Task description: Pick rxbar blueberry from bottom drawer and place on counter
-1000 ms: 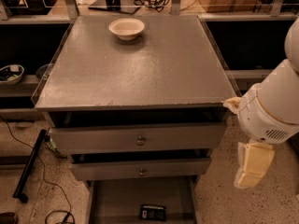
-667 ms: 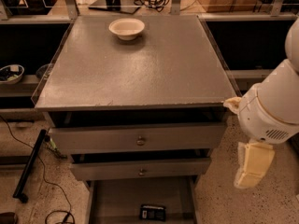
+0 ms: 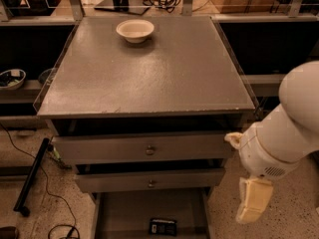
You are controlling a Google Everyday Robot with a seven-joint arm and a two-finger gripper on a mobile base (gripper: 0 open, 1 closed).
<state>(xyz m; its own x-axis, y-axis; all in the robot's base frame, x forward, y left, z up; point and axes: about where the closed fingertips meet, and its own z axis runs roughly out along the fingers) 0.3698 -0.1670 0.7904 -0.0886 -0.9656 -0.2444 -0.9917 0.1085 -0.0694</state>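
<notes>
The rxbar blueberry [image 3: 163,227] is a small dark flat bar with pale label marks. It lies on the floor of the bottom drawer [image 3: 124,213], near its front edge at the bottom of the camera view. The counter [image 3: 144,68] is a large grey square top above the drawers. My white arm hangs at the right of the cabinet. My gripper [image 3: 253,200] points down beside the drawers, to the right of the bar and apart from it, holding nothing that shows.
A white bowl [image 3: 135,30] stands at the back of the counter. Two upper drawers with round knobs [image 3: 149,150] sit above the bottom drawer. Side shelves hold a bowl [image 3: 11,78] at left. Cables [image 3: 50,203] lie on the floor at left.
</notes>
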